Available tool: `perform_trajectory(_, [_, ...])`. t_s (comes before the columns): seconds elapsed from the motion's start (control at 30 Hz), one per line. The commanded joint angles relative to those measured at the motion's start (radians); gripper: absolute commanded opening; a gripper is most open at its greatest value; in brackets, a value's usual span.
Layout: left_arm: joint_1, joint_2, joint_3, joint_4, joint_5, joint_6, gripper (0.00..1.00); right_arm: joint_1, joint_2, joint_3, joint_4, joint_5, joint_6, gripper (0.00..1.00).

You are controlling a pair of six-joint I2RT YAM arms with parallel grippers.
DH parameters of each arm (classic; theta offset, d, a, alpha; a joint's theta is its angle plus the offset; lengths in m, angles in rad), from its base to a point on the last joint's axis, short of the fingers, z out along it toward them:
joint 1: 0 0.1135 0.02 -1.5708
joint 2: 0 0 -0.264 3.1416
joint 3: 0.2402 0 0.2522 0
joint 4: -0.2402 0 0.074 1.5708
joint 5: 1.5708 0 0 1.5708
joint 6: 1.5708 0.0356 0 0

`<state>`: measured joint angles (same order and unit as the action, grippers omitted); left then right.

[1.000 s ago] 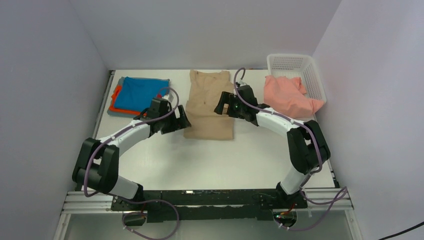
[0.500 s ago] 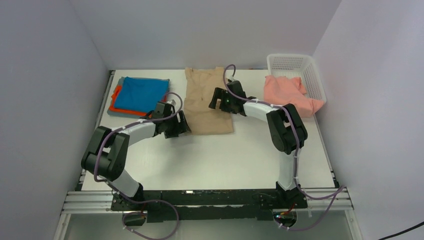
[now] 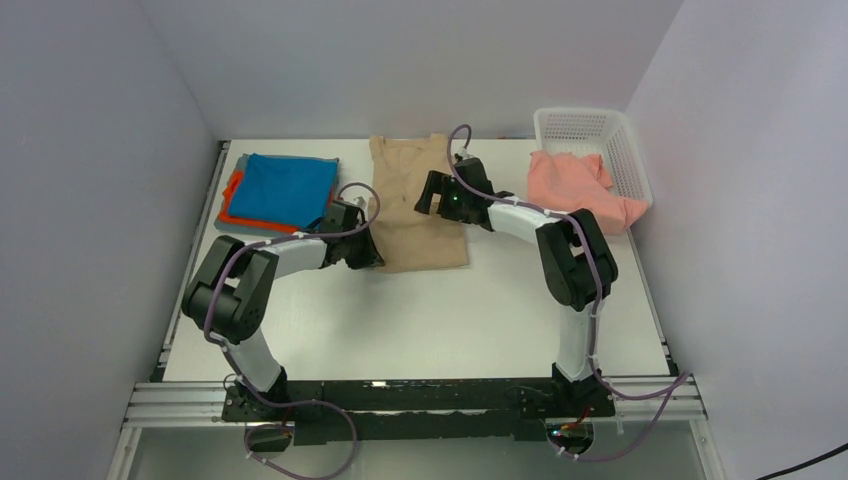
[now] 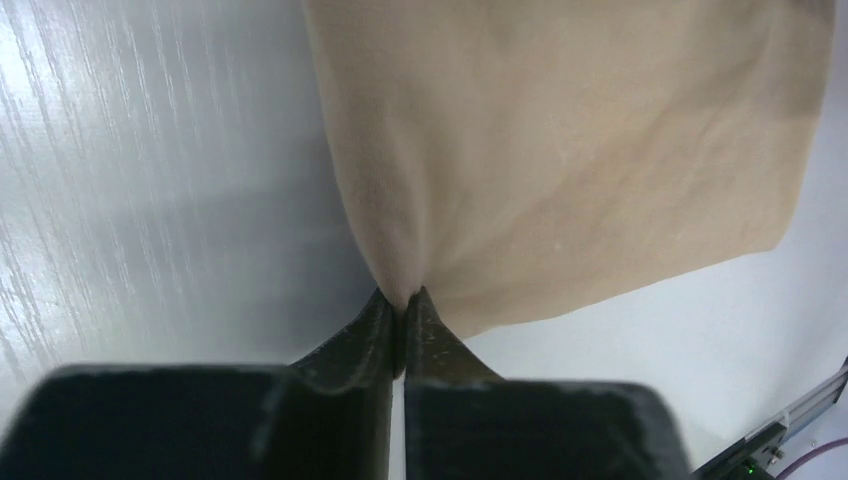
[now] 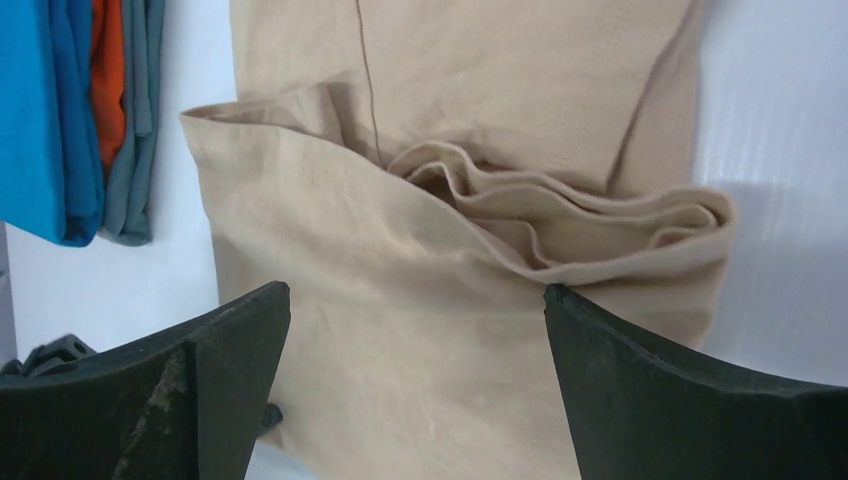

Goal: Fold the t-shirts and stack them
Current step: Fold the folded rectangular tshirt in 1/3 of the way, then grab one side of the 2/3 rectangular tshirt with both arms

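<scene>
The left gripper (image 4: 402,305) has just clamped onto the tan t-shirt (image 3: 418,205) at its near hem, just right of the blue-topped stack (image 3: 288,186). The right gripper (image 5: 415,292) hangs spread wide, farther right of that stack. Judgement: the next fold can begin.

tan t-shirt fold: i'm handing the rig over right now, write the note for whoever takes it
Left gripper shut, pinching the tan t-shirt at its near left edge.
Right gripper open over that shirt's middle, holding nothing.
Blue t-shirt, orange t-shirt and grey t-shirt lie folded in a stack, far left; pink t-shirt crumpled, spilling from the white basket, far right.
Done: three stacked. Left: finish folding tan, stack it, then the pink one.
</scene>
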<state>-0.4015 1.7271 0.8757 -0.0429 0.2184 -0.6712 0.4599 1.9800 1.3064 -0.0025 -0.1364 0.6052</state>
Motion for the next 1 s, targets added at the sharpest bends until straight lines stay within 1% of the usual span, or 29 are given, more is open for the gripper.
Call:
perform_trajectory(0.0, [-0.029,0.033,-0.006,-0.122,-0.078,0.011,0.0,-0.003,0.063,0.092,0.035,-0.021,-0.01,1.0])
perform_trajectory(0.17, [-0.03,0.043,-0.026,-0.146,-0.098,0.027,0.0,-0.005,0.176,0.213,0.007,-0.028,-0.026,1.0])
perform_trajectory(0.3, [-0.029,0.026,-0.06,-0.146,-0.094,0.033,0.0,-0.017,0.271,0.349,-0.111,0.007,-0.047,1.0])
perform_trajectory(0.37, [-0.03,0.009,-0.072,-0.151,-0.091,0.04,0.0,-0.024,0.285,0.35,-0.114,-0.014,-0.038,1.0])
perform_trajectory(0.5, [-0.029,-0.038,-0.106,-0.16,-0.067,0.07,0.0,-0.026,0.219,0.298,-0.106,-0.023,-0.035,1.0])
perform_trajectory(0.57, [-0.03,-0.078,-0.138,-0.172,-0.056,0.091,0.0,-0.024,0.14,0.235,-0.101,-0.042,-0.043,1.0])
perform_trajectory(0.63, [-0.03,-0.135,-0.178,-0.178,-0.043,0.112,0.01,-0.019,0.028,0.129,-0.065,-0.064,-0.053,1.0])
perform_trajectory(0.67, [-0.029,-0.182,-0.199,-0.181,-0.032,0.124,0.05,-0.012,-0.035,0.061,-0.06,-0.066,-0.065,1.0])
perform_trajectory(0.77, [-0.039,-0.312,-0.242,-0.222,-0.01,0.138,0.22,0.01,-0.23,-0.082,-0.095,-0.064,-0.091,1.0])
perform_trajectory(0.8, [-0.051,-0.372,-0.253,-0.235,-0.017,0.135,0.34,0.019,-0.302,-0.141,-0.102,-0.062,-0.092,1.0])
perform_trajectory(0.83, [-0.066,-0.434,-0.266,-0.25,-0.034,0.128,0.46,0.03,-0.406,-0.21,-0.097,-0.049,-0.087,1.0])
perform_trajectory(0.9, [-0.084,-0.542,-0.291,-0.28,-0.061,0.108,0.65,0.052,-0.556,-0.34,-0.081,-0.006,-0.067,1.0])
perform_trajectory(0.93, [-0.085,-0.585,-0.302,-0.303,-0.073,0.095,0.73,0.057,-0.628,-0.398,-0.08,0.006,-0.049,1.0])
perform_trajectory(0.97, [-0.085,-0.629,-0.309,-0.326,-0.089,0.085,0.77,0.059,-0.691,-0.449,-0.089,0.018,-0.026,1.0])
